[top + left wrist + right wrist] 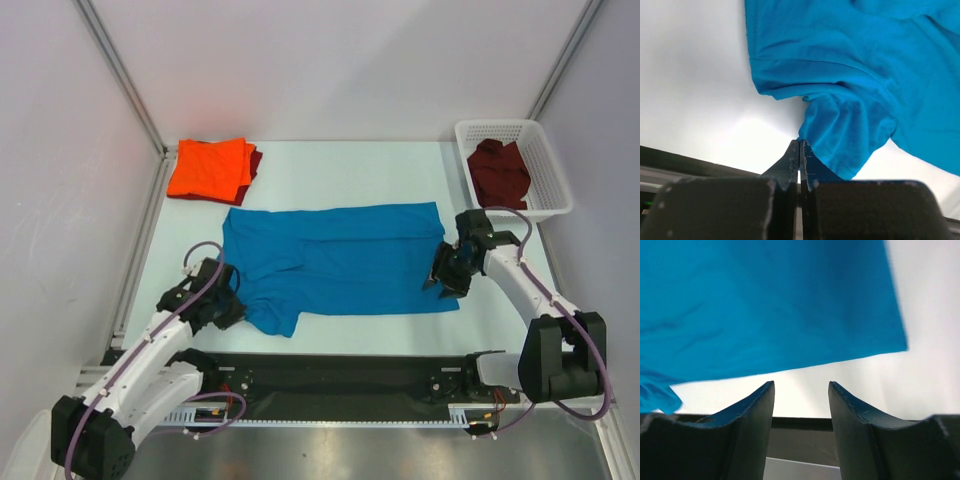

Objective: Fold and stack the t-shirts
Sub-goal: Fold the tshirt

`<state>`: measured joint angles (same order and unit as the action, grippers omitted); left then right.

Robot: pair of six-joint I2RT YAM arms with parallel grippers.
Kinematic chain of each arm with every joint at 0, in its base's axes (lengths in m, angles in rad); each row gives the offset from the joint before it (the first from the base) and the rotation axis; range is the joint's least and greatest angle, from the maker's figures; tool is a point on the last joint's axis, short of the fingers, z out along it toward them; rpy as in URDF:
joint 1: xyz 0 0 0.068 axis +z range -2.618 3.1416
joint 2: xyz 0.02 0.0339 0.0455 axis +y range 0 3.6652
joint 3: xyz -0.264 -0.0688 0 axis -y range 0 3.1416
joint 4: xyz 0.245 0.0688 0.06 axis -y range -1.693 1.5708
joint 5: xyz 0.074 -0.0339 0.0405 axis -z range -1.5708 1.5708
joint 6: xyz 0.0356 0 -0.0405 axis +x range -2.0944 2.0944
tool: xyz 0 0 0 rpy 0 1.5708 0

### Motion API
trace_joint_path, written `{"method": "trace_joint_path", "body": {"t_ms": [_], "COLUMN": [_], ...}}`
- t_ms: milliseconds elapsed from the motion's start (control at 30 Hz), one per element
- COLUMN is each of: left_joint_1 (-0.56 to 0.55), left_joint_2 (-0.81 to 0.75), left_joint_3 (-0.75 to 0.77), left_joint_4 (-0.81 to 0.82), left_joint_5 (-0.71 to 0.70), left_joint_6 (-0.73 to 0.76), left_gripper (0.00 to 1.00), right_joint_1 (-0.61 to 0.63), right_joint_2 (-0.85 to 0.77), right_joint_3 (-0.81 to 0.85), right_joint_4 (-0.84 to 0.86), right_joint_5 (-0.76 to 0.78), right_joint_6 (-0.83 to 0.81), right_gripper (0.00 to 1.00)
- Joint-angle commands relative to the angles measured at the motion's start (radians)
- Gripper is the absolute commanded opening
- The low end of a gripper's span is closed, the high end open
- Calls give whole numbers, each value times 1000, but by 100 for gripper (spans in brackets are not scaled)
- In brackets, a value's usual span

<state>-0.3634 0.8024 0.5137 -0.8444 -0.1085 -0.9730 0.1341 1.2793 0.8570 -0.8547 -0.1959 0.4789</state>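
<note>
A bright blue t-shirt [340, 258] lies spread flat across the middle of the table. My left gripper [232, 308] is at its near left sleeve. In the left wrist view its jaws are shut [799, 142], and the puckered edge of the blue sleeve [840, 135] is pinched at their tips. My right gripper [441, 280] hovers at the shirt's near right corner. It is open [801, 384], with only bare table between its fingers and the blue hem [765, 305] just beyond them. An orange t-shirt [208, 168] lies folded on a dark maroon one [253, 163] at the back left.
A white lattice basket [556, 170] stands at the back right with a crumpled maroon t-shirt [498, 172] inside. White walls and metal posts close in the table [350, 165] on three sides. A black rail [340, 372] runs along the near edge.
</note>
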Motion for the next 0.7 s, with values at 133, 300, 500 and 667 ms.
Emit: {"method": "trace_joint_path", "body": {"t_ms": [133, 300, 500, 667], "left_joint_1": [-9, -9, -9, -8], "left_joint_2": [-14, -20, -26, -19], "left_joint_3": [66, 75, 103, 129], "left_joint_4": [-12, -22, -44, -53], "left_joint_5": [27, 50, 43, 30], "left_joint_6": [118, 145, 160, 163], "left_gripper": [0, 0, 0, 0], "right_joint_1": [-126, -250, -330, -367], "right_joint_2": [31, 17, 46, 80], "right_joint_3": [-32, -47, -81, -114], "right_joint_4": [3, -6, 15, 39], "right_joint_5": [30, 46, 4, -23], "right_joint_6": [30, -2, 12, 52], "right_gripper": [52, 53, 50, 45]}}
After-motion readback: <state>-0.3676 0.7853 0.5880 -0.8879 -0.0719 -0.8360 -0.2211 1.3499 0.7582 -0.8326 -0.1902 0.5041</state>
